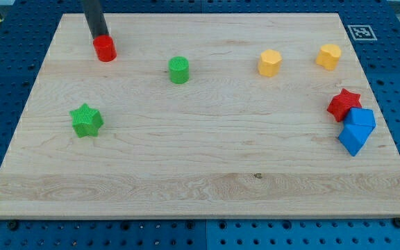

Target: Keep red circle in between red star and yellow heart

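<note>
The red circle [105,49] lies near the view's top left corner of the wooden board. My tip [102,36] stands just above it in the view, touching or almost touching its top edge. The red star [343,104] lies at the view's right edge, far from the circle. The yellow heart [329,56] lies at the upper right, above the red star. The wide gap between star and heart on the right and the circle on the left spans most of the board.
A yellow hexagon-like block [270,62] lies left of the heart. A green circle [179,70] lies right of the red circle. A green star [86,120] lies at the left. Two blue blocks [359,118] [353,139] touch the red star's lower right.
</note>
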